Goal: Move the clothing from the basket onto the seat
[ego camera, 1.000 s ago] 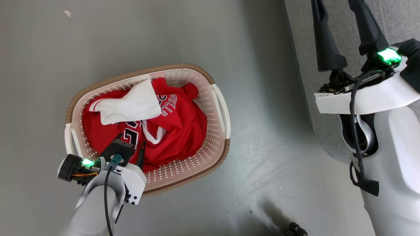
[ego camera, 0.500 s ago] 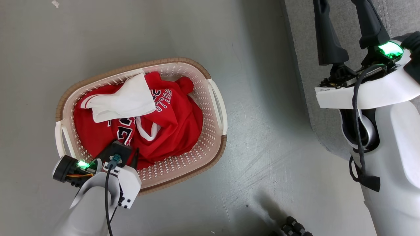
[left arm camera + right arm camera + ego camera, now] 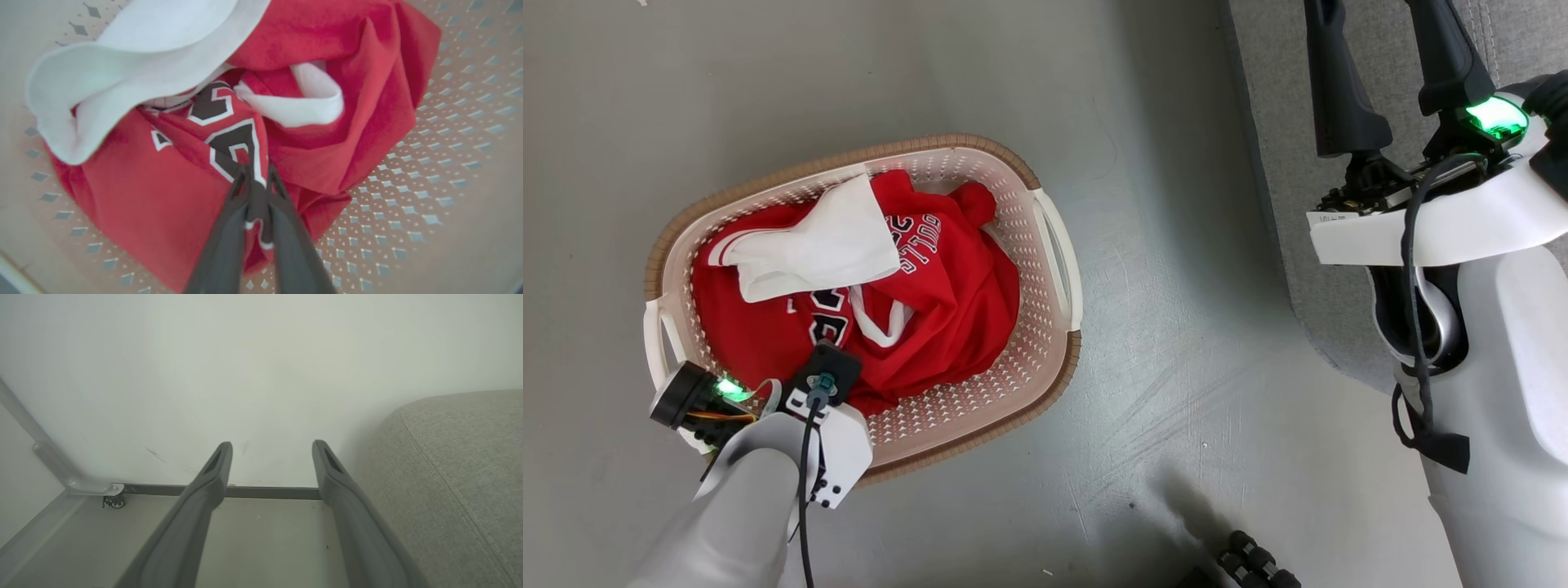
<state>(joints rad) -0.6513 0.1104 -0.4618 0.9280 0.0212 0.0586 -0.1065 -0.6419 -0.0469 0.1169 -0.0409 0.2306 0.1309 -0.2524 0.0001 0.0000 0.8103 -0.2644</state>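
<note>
The clothing point(image 3: 956, 318) is seen as soft, matt red cloth, with a matt white cloth point(image 3: 809, 253) laid on it. The basket point(image 3: 947, 420) is made of smooth, pale, perforated plastic, its rim point(image 3: 931, 144) given a brown woven look. The floor point(image 3: 1176, 245) is smooth, faintly glossy and scuffed; the seat point(image 3: 457, 477) is covered in coarse, matt grey fabric

White arm shells point(image 3: 1503, 367), black cables point(image 3: 1407, 245), green lights point(image 3: 1494, 117), dark right gripper point(image 3: 272, 445).

Crumpled red-and-white clothing point(image 3: 947, 302) fills the cream basket point(image 3: 1013, 384); grey seat point(image 3: 1278, 98) stands apart.
</note>
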